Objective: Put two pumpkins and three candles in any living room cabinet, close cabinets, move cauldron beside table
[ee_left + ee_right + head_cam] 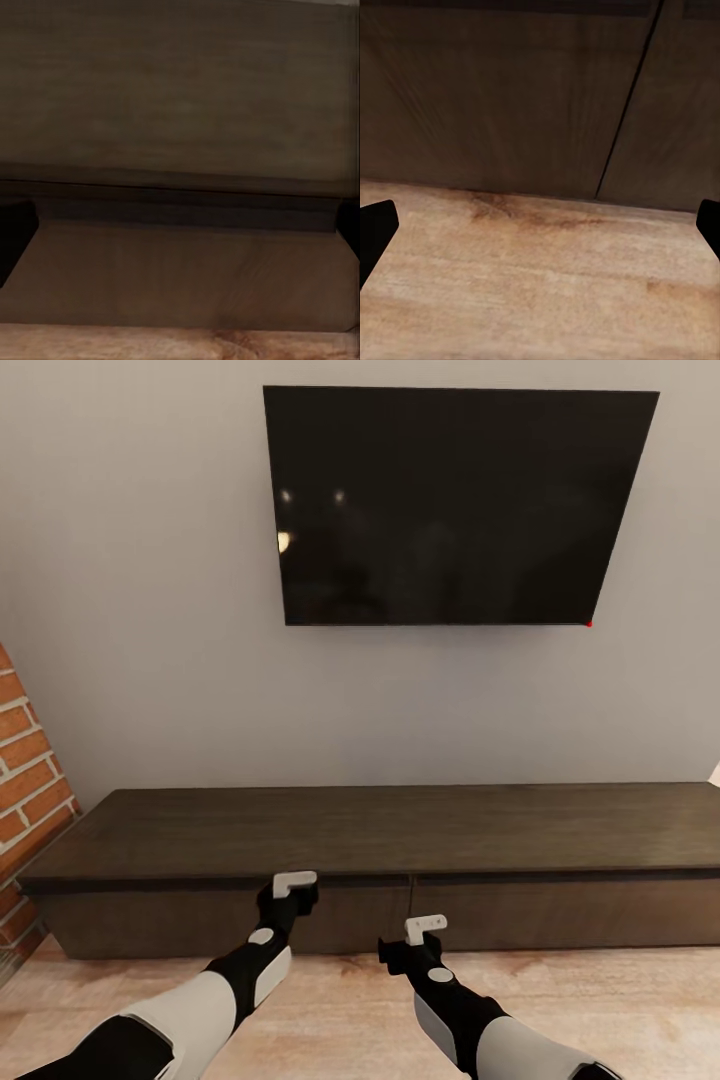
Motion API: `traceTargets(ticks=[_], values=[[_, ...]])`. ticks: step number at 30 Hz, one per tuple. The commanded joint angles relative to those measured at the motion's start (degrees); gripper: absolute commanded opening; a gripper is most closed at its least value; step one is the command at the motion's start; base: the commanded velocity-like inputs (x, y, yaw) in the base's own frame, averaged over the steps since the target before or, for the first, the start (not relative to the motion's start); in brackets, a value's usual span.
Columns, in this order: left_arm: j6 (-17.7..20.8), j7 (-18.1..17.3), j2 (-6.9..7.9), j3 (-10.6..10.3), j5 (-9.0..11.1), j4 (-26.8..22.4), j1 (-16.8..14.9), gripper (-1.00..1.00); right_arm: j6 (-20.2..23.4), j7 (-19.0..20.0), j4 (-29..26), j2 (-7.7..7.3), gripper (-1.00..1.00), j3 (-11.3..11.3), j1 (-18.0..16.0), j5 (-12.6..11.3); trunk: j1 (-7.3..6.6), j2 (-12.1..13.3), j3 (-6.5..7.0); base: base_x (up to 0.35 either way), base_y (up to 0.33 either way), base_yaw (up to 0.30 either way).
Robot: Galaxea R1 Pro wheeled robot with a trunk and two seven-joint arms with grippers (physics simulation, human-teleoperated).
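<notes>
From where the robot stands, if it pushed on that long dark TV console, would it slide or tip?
Probably neither. The cabinet is long, low and sits flat on the wooden floor, so it looks heavy and stable. Its drawer fronts look smooth and handle-less, so the left gripper might slip rather than catch.

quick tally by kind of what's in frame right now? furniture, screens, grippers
Cabinet: 1
TV: 1
Grippers: 2, left gripper and right gripper, both empty with jaws open
Total: 4
</notes>
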Motion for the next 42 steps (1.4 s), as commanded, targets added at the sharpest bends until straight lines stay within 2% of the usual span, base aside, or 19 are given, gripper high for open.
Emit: traceTargets(ticks=[1,6,10,13,14,18,19,25,30,31,33,34,35,36,38,39,40,41,42], values=[[0.1,0.3,0.00,-0.5,0.4,-0.5,-0.1,1.00,-0.2,-0.2,0.0,-0.07,1.00,0.5,0.0,-0.6,-0.01,0.0,-0.06,0.000,0.000,0.000],[2.5,0.3,0.00,-0.5,0.4,-4.1,0.0,1.00,-0.1,-0.1,0.0,-1.05,1.00,0.4,0.0,-0.8,-0.01,0.0,-0.06,0.000,0.000,0.000],[5.6,0.3,0.00,-0.5,0.4,-8.7,0.0,1.00,0.0,0.7,0.0,-3.03,1.00,-1.4,0.0,-2.8,-0.01,0.0,-0.06,0.000,0.000,0.000],[7.4,0.3,0.04,-0.5,0.5,-11.6,0.0,1.00,0.0,2.0,0.0,-3.92,1.00,-3.7,0.0,-5.6,-0.01,0.0,-0.06,0.000,0.000,0.000],[8.7,0.3,0.06,-0.5,0.8,-13.6,0.0,1.00,0.0,3.6,0.1,-4.42,1.00,-5.3,0.0,-7.9,-0.01,0.0,-0.06,0.000,0.000,0.000],[11.6,0.3,0.10,-0.5,1.7,-17.5,0.0,1.00,0.0,6.5,0.3,-5.17,1.00,-7.9,0.0,-12.3,-0.01,0.0,-0.06,0.000,0.000,0.000],[13.1,0.3,0.13,-0.6,2.4,-19.5,0.0,1.00,0.0,7.3,0.4,-5.51,1.00,-8.7,0.0,-14.2,-0.01,0.0,-0.06,0.000,0.000,0.000],[17.0,0.2,0.20,-0.6,4.5,-26.0,0.1,1.00,0.4,8.6,0.6,-6.81,1.00,-9.7,0.0,-18.7,-0.01,0.0,-0.06,0.000,0.000,0.000],[21.4,0.2,0.25,-0.6,6.4,-33.6,1.3,1.00,0.7,9.2,0.7,-8.02,1.00,-10.0,0.0,-25.2,-0.01,0.0,-0.06,0.000,0.000,0.000],[23.1,0.2,0.32,-0.6,7.0,-36.4,1.8,1.00,0.8,9.6,0.7,-8.35,1.00,-10.0,0.0,-28.2,-0.01,0.0,-0.06,0.000,0.000,0.000],[24.7,0.2,0.49,-0.6,7.7,-39.2,2.3,1.00,1.0,10.2,0.7,-8.74,1.00,-10.0,0.0,-31.5,-0.01,0.0,-0.06,0.000,0.000,0.000],[26.2,0.2,0.66,-0.6,8.4,-42.0,2.8,1.00,1.6,11.3,0.9,-9.23,1.00,-10.0,0.0,-34.9,-0.01,0.0,-0.06,0.000,0.000,0.000],[26.9,0.2,0.73,-0.7,8.8,-43.3,3.0,1.00,2.1,12.0,1.0,-9.48,1.00,-10.0,0.0,-36.6,-0.01,0.0,-0.06,0.000,0.000,0.000],[28.2,0.2,0.83,-0.7,9.6,-45.9,3.5,1.00,3.4,13.7,1.6,-10.03,1.00,-10.0,0.0,-39.6,-0.01,0.0,-0.06,0.000,0.000,0.000],[29.4,0.2,0.91,-0.7,10.5,-48.4,4.0,1.00,5.1,15.8,2.4,-10.62,1.00,-10.0,0.0,-42.2,-0.01,0.0,-0.06,0.000,0.000,0.000],[31.0,0.2,0.98,-0.7,11.7,-51.9,4.8,1.00,8.1,19.3,3.9,-11.62,1.00,-10.1,0.0,-45.0,-0.01,0.0,-0.06,0.000,0.000,0.000],[31.4,0.2,1.00,-0.7,12.0,-52.9,5.0,1.00,9.1,20.4,4.3,-11.96,1.00,-10.1,0.0,-45.7,-0.01,0.0,-0.06,0.000,0.000,0.000],[32.7,0.2,1.04,-0.7,12.8,-55.9,5.5,1.00,12.1,23.4,5.3,-13.10,1.00,-10.1,0.0,-47.4,-0.01,0.0,-0.06,0.000,0.000,0.000],[33.0,0.2,1.08,-0.7,12.9,-57.0,5.7,1.00,13.0,24.3,5.5,-13.52,1.00,-10.1,0.0,-47.9,-0.01,0.0,-0.06,0.000,0.000,0.000]])
